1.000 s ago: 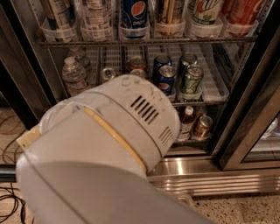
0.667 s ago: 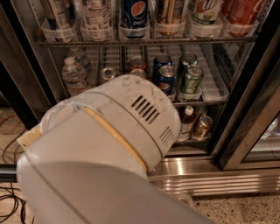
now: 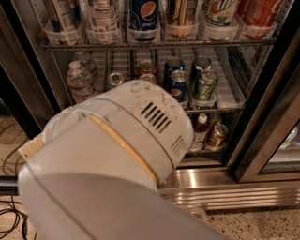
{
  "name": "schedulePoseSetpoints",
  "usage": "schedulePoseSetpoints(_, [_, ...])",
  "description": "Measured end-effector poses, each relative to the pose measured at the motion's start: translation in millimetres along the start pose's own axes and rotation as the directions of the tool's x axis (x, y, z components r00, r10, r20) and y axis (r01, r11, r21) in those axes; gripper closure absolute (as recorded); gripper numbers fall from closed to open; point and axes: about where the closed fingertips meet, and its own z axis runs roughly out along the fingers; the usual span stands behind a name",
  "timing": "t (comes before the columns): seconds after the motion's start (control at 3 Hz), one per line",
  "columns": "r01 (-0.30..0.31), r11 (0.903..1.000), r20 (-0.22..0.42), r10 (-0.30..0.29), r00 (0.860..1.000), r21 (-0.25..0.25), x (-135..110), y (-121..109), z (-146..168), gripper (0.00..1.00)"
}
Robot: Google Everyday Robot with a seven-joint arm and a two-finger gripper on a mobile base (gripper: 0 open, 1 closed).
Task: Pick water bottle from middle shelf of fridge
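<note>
Closest to my camera is the arm's bulky white housing (image 3: 117, 164), with its dark vent slots and a tan band. It fills the lower left and centre of my view. The gripper does not show anywhere, so I cannot tell its state. Down at floor level I see dark cables (image 3: 9, 218) on the left and speckled flooring (image 3: 255, 225) on the right. Past the housing stands the fridge (image 3: 225, 187) with its steel sill, and a black-framed door (image 3: 269, 117) stands open at the left. On the bottom level a white-capped bottle of brownish drink (image 3: 201, 127) stands just beside a brown can (image 3: 218, 136). Above that is the middle shelf (image 3: 229, 89), a rack split into narrow lanes. The water bottle (image 3: 79, 83) stands upright at the front of its far-left lane, clear and ribbed with a white cap, and a second clear bottle (image 3: 87, 61) stands right behind it. The arm housing sits just below and to the right of it in my view. Further right on the same shelf are a silver can (image 3: 115, 79), a blue Pepsi can (image 3: 178, 84) and a green can (image 3: 205, 84). Farthest up, the rack of clear cups (image 3: 154, 44) holds a Pepsi can (image 3: 143, 14) among other drinks.
</note>
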Motion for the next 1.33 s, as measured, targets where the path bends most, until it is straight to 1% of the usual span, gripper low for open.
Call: schedulePoseSetpoints(1.33, [0.0,1.0,0.0,0.0,1.0,0.0,0.0,0.0,0.0,0.0])
